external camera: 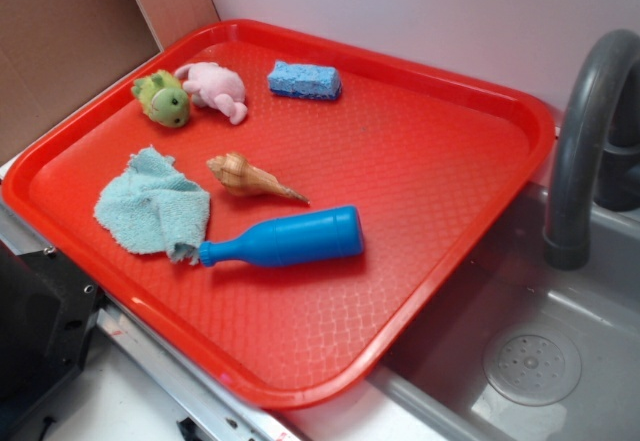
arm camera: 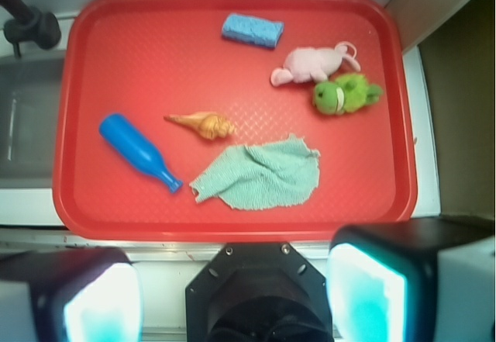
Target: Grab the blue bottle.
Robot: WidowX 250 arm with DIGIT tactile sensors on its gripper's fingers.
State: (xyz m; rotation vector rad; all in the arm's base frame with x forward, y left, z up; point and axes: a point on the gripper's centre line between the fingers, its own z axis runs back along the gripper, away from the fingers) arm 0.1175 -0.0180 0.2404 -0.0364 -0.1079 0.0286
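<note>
The blue bottle [external camera: 288, 238] [arm camera: 138, 151] lies on its side on the red tray [external camera: 450, 191] [arm camera: 85, 70], neck toward the light blue cloth [external camera: 152, 204] [arm camera: 260, 174]. In the wrist view my gripper [arm camera: 232, 295] hangs high above the tray's near edge, well clear of the bottle. Its two fingers [arm camera: 364, 291] stand wide apart with nothing between them. The exterior view does not show the fingers.
On the tray also lie a tan seashell [external camera: 245, 177] [arm camera: 204, 123], a blue sponge [external camera: 304, 80] [arm camera: 253, 30], a pink plush [external camera: 217, 87] [arm camera: 311, 64] and a green plush [external camera: 163, 99] [arm camera: 344, 94]. A grey sink [external camera: 530, 351] with a dark faucet [external camera: 585, 131] adjoins the tray.
</note>
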